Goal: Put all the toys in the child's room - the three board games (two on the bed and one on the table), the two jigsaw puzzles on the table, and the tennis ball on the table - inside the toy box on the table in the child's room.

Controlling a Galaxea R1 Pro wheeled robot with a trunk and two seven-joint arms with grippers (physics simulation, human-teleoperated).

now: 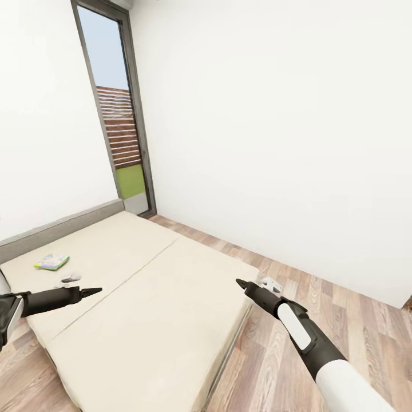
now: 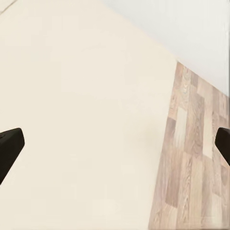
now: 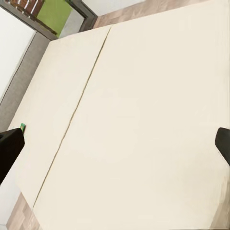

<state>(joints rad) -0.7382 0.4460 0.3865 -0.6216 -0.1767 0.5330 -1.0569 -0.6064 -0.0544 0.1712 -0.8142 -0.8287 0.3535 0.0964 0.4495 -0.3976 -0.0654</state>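
Lying on the bed (image 1: 171, 297), a board game (image 1: 51, 262); both grippers' fingers (image 2: 9, 146) apart

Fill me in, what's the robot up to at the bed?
The robot faces the bed with both arms out over it and nothing in hand. The left gripper and right gripper are open and empty. One board game lies on the mattress near the headboard, not yet picked up.

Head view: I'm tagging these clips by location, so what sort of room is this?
Most likely a bedroom: a low bed with a plain beige mattress and a low grey headboard sits on wood-plank flooring, beside a tall narrow dark-framed window. A colourful flat game box lying on the mattress hints at a child's room.
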